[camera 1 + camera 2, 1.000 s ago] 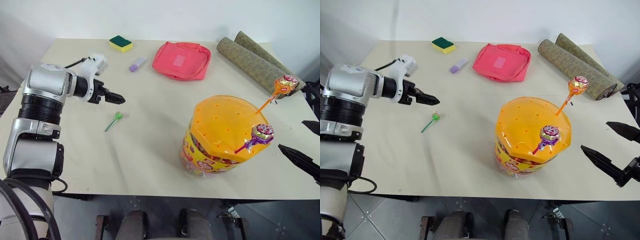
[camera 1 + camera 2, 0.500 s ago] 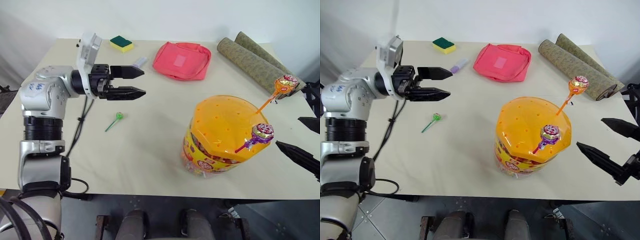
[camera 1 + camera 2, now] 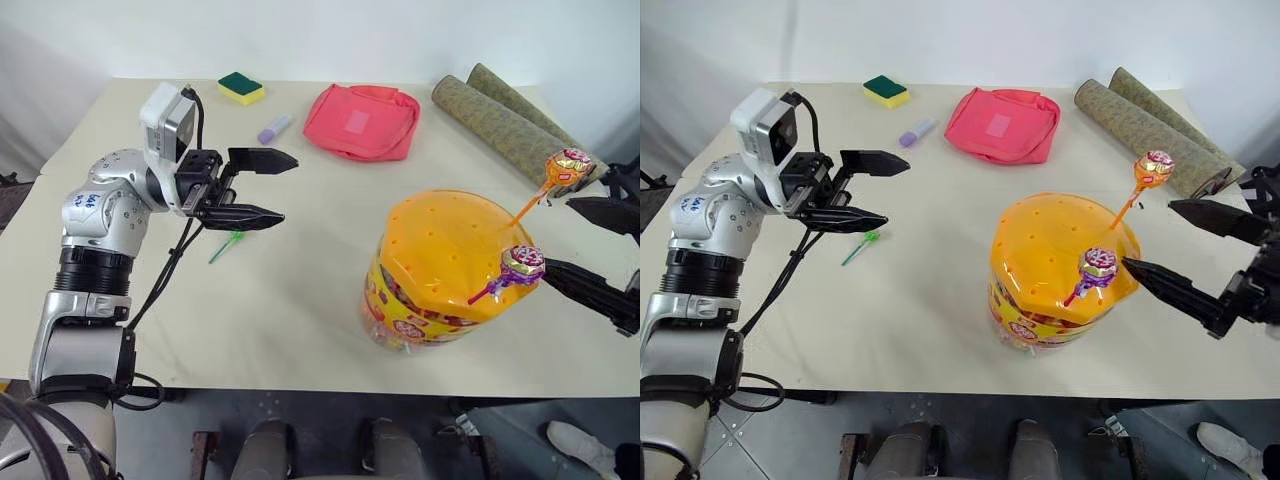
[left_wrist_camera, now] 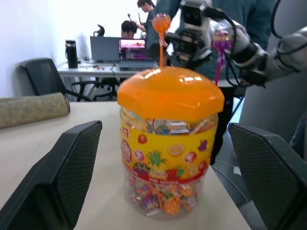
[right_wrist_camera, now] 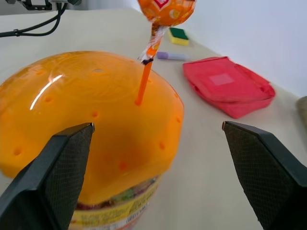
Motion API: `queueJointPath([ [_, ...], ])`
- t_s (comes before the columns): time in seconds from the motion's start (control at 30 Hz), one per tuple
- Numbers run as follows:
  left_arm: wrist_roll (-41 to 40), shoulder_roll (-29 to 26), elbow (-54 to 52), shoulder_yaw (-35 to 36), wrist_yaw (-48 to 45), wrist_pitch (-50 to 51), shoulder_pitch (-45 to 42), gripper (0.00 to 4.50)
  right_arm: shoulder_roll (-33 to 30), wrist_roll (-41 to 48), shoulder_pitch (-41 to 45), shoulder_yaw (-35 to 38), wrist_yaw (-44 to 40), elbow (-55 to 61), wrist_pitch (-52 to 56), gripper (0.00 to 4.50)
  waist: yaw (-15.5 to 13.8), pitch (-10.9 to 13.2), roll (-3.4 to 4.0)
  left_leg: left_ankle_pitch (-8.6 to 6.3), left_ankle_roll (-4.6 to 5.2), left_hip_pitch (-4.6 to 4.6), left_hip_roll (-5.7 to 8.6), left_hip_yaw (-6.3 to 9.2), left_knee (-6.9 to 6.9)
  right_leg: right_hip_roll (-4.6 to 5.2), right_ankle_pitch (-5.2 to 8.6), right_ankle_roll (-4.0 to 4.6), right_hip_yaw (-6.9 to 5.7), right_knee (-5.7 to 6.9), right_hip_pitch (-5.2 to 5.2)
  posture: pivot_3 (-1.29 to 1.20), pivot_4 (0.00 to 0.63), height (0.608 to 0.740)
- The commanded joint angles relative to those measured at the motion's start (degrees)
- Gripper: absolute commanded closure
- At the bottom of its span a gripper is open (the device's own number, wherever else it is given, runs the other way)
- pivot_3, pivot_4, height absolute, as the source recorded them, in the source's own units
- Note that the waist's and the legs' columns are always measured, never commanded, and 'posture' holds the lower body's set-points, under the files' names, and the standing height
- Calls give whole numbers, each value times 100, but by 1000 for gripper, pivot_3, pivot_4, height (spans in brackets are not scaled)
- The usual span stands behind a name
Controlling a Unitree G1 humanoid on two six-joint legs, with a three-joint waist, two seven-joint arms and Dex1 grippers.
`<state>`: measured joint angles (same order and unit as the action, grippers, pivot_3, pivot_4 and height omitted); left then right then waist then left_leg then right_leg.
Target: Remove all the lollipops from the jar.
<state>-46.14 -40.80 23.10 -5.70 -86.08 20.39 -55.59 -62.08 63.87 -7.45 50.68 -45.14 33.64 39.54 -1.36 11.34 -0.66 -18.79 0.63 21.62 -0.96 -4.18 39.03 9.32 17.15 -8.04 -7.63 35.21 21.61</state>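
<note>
Right claw (image 3: 1170, 245) standing wide open, empty, flanking orange lollipop (image 3: 1155, 168) at frame right | jar (image 3: 1060, 270) lower centre on desk (image 3: 940, 300); purple lollipop (image 3: 1099, 265) in lid; green lollipop (image 3: 869, 238) lying left | left claw (image 3: 875, 190) open | risk: closing off-centre, tipping jar.

I see a cream table (image 3: 300, 320) carrying the jar (image 3: 440, 300) near its front right edge, a green lollipop (image 3: 228, 243) left of centre, and along the back edge a sponge (image 3: 242, 87), lilac tube (image 3: 275, 129), pink pouch (image 3: 363, 121) and rolled mats (image 3: 500, 120).
</note>
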Motion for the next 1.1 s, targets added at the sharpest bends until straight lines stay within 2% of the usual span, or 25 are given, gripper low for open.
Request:
queueJointPath([
  [0.03,-388,-225,-304,-135,-642,-156,29,36,-225,-56,535,-332,-150,-363,-144,0,-3,1,-1,0,0,0,0,0,0,0,0,0,0,0,0,0,150,740],
  [0.27,-763,-432,-652,-387,-642,-119,21,36,-474,-164,1578,-1159,-509,-916,-72,0,-12,1,-2,-1,2,8,3,6,7,4,0,-1,-7,-1,0,0,150,740],
  [0.53,-865,-423,-660,-461,-642,-159,-92,36,-435,-154,2221,-1569,-516,-1049,105,0,-1,1,-1,-1,2,11,2,7,7,3,-1,-1,-11,-4,0,0,150,740],
  [0.63,-873,-433,-635,-482,-642,-168,-116,0,-437,-12,2487,-1582,-409,-1107,264,645,-6,1,-2,-1,2,12,2,8,7,3,-1,-1,-12,-5,0,0,150,740],
  [1.0,-844,-392,-513,-565,-642,-217,-228,0,-453,95,2880,-1627,-234,-1077,663,4305,-5,1,-1,-1,2,22,3,14,9,3,-2,-3,-18,-9,1,0,150,740],
  [1.03,-841,-388,-497,-575,-642,-220,-242,0,-460,119,2907,-1622,-210,-1066,701,4463,-5,1,-1,-1,2,23,3,15,9,3,-2,-4,-20,-11,1,0,150,740],
  [1.1,-830,-385,-447,-611,-642,-244,-277,0,-473,140,2993,-1624,-158,-1064,749,4463,-3,1,-1,-1,2,24,3,16,10,3,-2,-4,-20,-11,1,0,150,740],
])
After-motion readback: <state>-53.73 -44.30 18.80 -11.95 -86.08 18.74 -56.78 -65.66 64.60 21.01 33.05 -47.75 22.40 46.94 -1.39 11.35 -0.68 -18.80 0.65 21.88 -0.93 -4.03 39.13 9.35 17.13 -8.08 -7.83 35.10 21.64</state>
